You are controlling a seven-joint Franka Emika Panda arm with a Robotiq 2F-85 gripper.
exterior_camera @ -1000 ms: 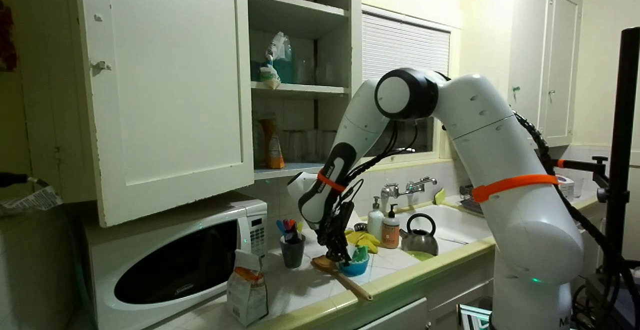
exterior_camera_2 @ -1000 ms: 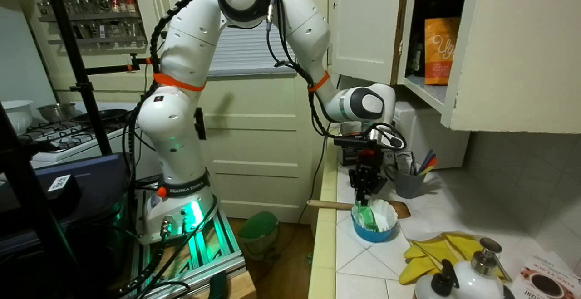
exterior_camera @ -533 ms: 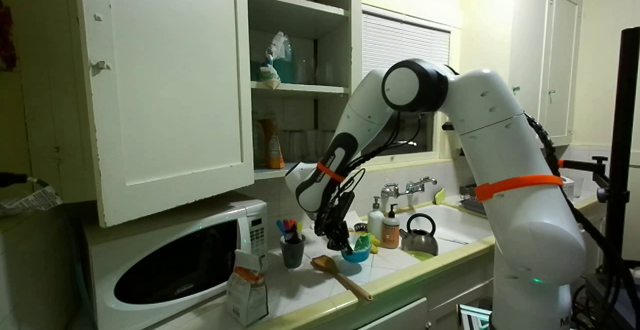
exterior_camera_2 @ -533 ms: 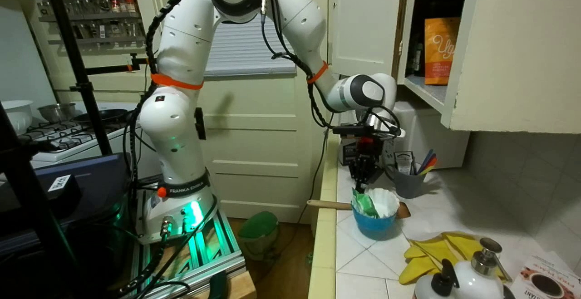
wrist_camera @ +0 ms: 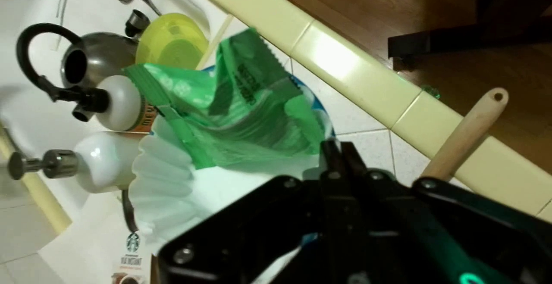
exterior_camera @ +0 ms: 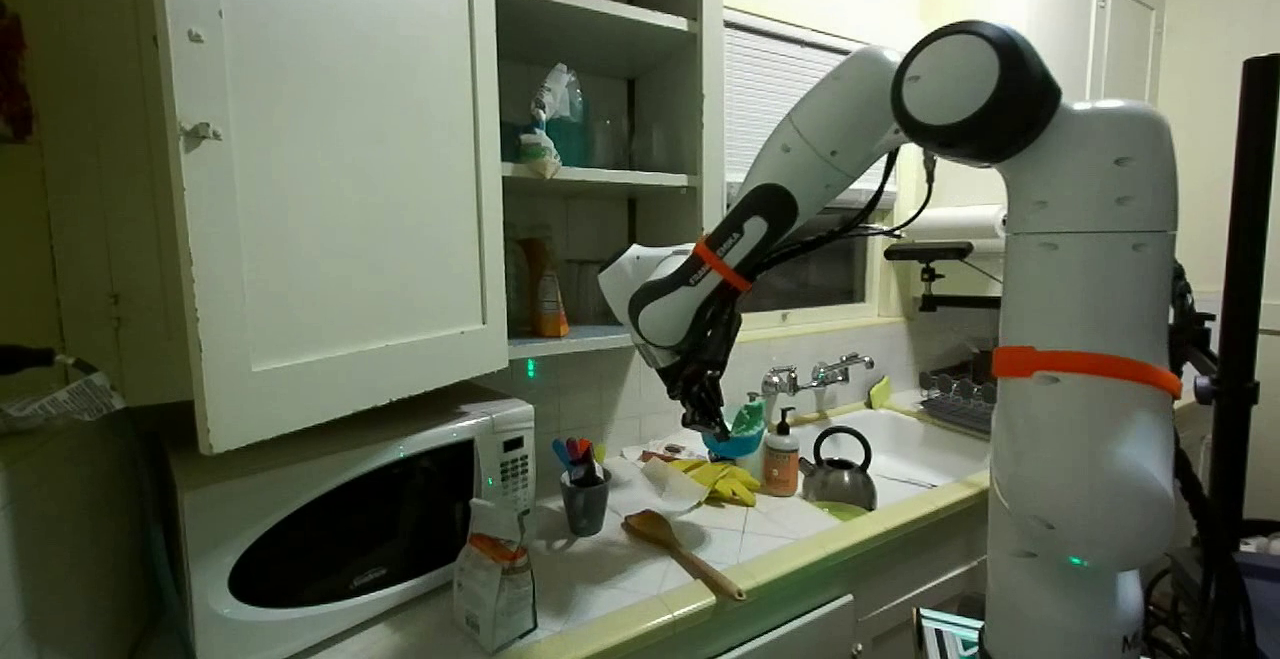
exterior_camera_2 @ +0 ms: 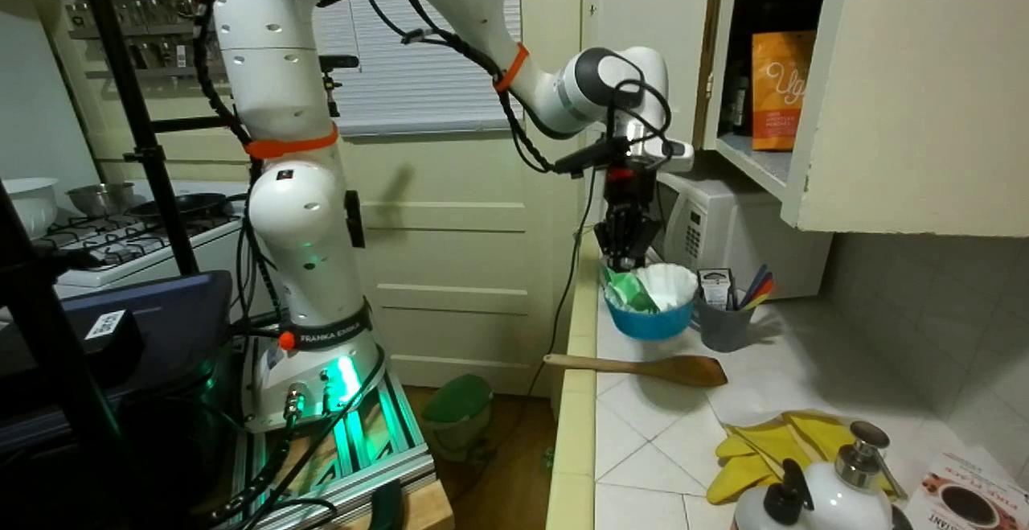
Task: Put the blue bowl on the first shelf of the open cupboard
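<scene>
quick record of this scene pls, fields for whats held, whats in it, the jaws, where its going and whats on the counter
held: blue bowl, raised off the counter
contents: green packet, white fluted paper
jaws: closed on the bowl's rim
destination: first shelf of the cupboard, door open
on that shelf: orange pouch
on the counter: wooden utensil, yellow gloves, grey cup
status: bowl not yet on the shelf

Yellow-edged white tiled counter, wooden utensil, yellow gloves, gray cup, upright bag, white microwave
</scene>
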